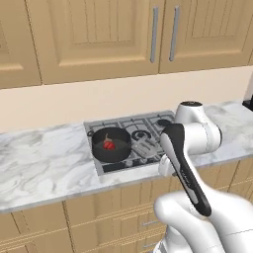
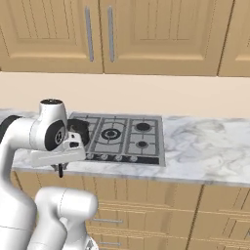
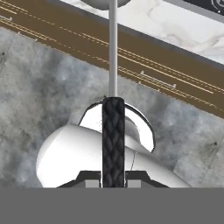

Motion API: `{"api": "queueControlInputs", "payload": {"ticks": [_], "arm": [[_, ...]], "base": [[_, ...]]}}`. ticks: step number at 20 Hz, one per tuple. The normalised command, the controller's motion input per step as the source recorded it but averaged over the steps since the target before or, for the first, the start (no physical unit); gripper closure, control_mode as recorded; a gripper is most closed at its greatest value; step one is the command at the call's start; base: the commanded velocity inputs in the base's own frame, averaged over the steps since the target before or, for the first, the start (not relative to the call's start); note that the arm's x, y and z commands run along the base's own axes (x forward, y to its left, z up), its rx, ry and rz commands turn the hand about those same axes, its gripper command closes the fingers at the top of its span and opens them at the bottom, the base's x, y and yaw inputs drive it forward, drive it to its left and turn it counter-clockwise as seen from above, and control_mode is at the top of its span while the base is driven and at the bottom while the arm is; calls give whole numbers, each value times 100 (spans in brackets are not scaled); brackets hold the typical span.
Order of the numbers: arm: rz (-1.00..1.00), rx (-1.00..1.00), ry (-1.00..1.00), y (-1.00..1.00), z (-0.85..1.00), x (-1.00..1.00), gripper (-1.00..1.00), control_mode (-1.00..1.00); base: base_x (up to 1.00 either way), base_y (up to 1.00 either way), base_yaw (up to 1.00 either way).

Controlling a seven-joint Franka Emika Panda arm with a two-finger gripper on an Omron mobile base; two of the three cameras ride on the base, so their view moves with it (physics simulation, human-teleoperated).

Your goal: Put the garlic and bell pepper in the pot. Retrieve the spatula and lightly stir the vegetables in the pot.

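Note:
The dark round pot (image 1: 111,145) sits on the front left burner of the cooktop, and the red bell pepper (image 1: 109,145) lies inside it. The garlic is hidden from me. In the right base view the pot (image 2: 79,131) peeks out from behind my arm. My gripper (image 3: 113,183) is shut on the spatula (image 3: 113,140): its dark braided handle is clamped between the finger tips, and a thin grey shaft runs up to the grey head at the top edge. The gripper (image 2: 60,168) hangs in front of the counter edge, to the right of the pot and apart from it.
The grey gas cooktop (image 2: 122,139) is set into a marble counter (image 1: 44,163). Wooden wall cabinets (image 1: 99,34) hang above, and drawers (image 2: 146,215) lie below. A dark object (image 1: 248,104) stands at the counter's far right. In the hand view the cabinet front (image 3: 166,74) lies ahead.

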Motion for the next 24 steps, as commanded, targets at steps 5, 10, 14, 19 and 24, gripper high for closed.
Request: {"api": "queueControlInputs", "payload": {"ticks": [5,10,14,19,24], "arm": [[0,0,0,0,0,0,100,100],[0,0,0,0,0,0,100,100],[0,0,0,0,0,0,100,100],[0,0,0,0,0,0,100,100],[0,0,0,0,0,0,100,100]], "base": [[7,16,0],[17,28,1],[0,40,3],[13,51,0],[21,26,0]]}}
